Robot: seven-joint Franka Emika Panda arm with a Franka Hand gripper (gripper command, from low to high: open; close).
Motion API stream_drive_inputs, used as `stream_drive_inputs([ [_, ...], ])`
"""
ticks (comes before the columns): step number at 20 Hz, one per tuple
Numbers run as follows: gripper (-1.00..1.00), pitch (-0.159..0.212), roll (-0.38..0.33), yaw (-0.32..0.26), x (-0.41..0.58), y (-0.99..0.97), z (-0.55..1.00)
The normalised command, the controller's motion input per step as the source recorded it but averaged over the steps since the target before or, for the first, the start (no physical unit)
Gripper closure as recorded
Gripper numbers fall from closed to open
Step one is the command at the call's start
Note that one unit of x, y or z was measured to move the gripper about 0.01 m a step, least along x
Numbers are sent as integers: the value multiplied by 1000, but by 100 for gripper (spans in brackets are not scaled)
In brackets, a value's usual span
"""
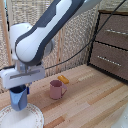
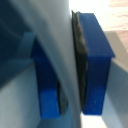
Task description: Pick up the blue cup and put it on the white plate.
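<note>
The blue cup (image 1: pixel 19 99) hangs upright in my gripper (image 1: pixel 19 93), just above the near-left white plate (image 1: pixel 30 119) at the exterior view's lower left. The gripper is shut on the cup's rim. In the wrist view the blue fingers (image 2: pixel 95 60) press their dark pads against the cup's pale wall (image 2: pixel 55 40), which fills most of the picture. The cup's base sits close over the plate's rim; whether it touches cannot be told.
A pink mug (image 1: pixel 57 89) stands on the wooden table (image 1: pixel 90 100) near the middle, with a small orange object (image 1: pixel 63 79) behind it. A dark wooden dresser (image 1: pixel 112 45) stands at the exterior view's right. A bamboo screen lines the back.
</note>
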Motion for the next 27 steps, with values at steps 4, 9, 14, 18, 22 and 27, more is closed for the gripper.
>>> stream_drive_inputs([
  [4,100,-96,-245,96,0,276,-533],
  [9,100,-90,-157,72,135,163,-377],
  [14,100,-53,0,10,249,-15,-82],
  [18,-100,27,0,15,96,-38,272],
  [22,-100,52,3,5,5,-213,802],
  [27,-100,-54,-8,22,109,-267,953],
])
